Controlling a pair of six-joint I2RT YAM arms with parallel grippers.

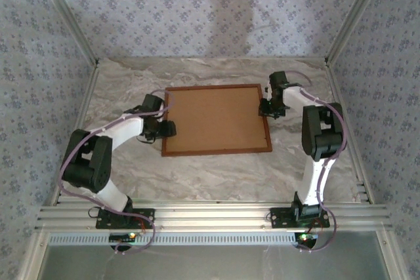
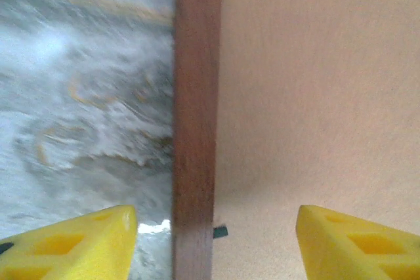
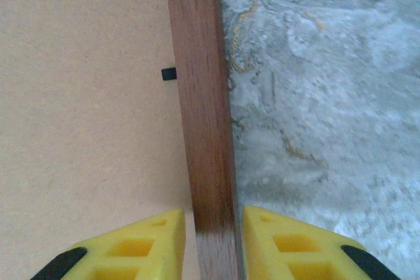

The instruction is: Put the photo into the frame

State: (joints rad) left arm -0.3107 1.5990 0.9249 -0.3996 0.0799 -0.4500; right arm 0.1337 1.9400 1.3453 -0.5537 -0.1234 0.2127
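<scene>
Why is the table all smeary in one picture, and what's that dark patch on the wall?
Left wrist view: the marble table looks smeared and streaky, and the frame has soft edges. Right wrist view: much sharper, the marble veins look crisp. Top external view: a faint grey shadow falls on the back wall; the light is otherwise even.

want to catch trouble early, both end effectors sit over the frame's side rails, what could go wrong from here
1. The right end effector hugs the right rail of the frame closely, while the left end effector stands wide open over the left rail; a one-sided pull would likely skew or tip the frame on the table.
2. A small black tab sits by the rail on the backing board; a finger may snag it.
</scene>
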